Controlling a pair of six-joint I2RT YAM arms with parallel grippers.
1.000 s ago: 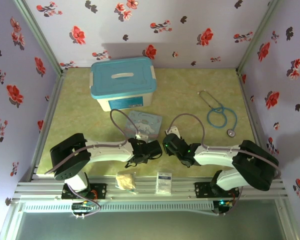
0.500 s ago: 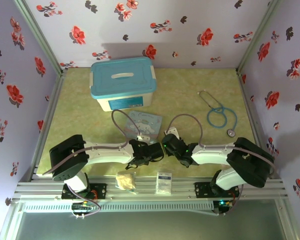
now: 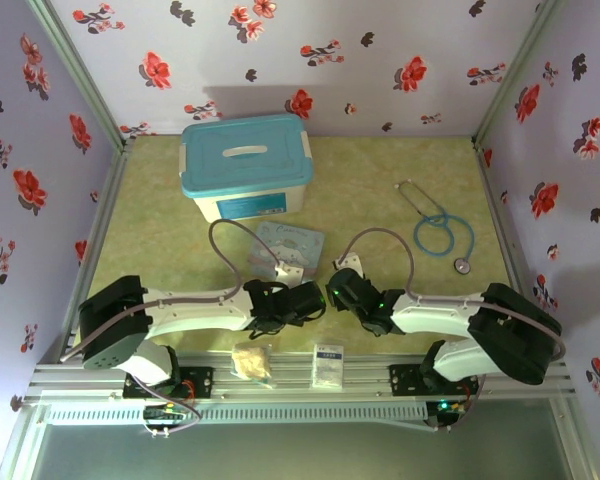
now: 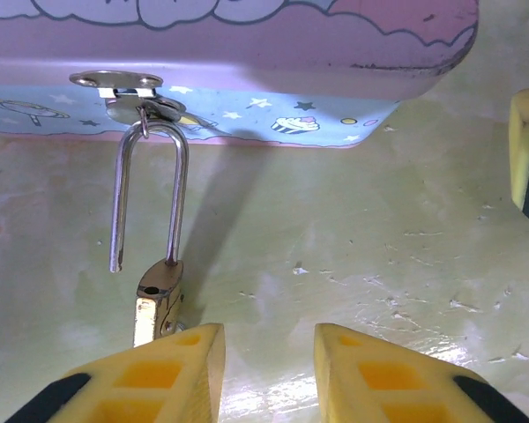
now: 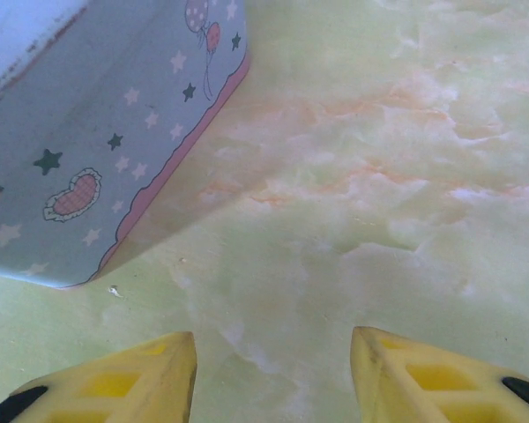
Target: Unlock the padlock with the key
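Your padlock (image 4: 157, 301) lies on the tabletop (image 3: 380, 200) against the near side of the cartoon tin (image 3: 292, 245), about the middle of the tabletop. Its shackle (image 4: 178, 189) is looped through the tin's hasp (image 4: 116, 82). One leg sits in the brass body and the other ends free of it.

A blue storage box (image 3: 245, 165) stands near the far edge, left of centre and close behind the tin. A stethoscope (image 3: 440, 232) lies toward the right edge. A crumpled pale lump (image 3: 252, 361) and a small white packet (image 3: 328, 365) sit on the metal rail (image 3: 380, 372) at the near edge.

From above, you see both arms lying low and reaching inward from their bases, so the two grippers come close together just on the near side of the tin.

Your left gripper (image 4: 269, 370) is released: its yellow fingers stand apart with bare tabletop between them, and the padlock's body is just beside the tip of one. Your right gripper (image 5: 273, 374) is likewise spread over bare tabletop, grasping nothing.

The left wrist view gives you the hasp and shackle up close, while the right wrist view gives you one rounded corner of the tin
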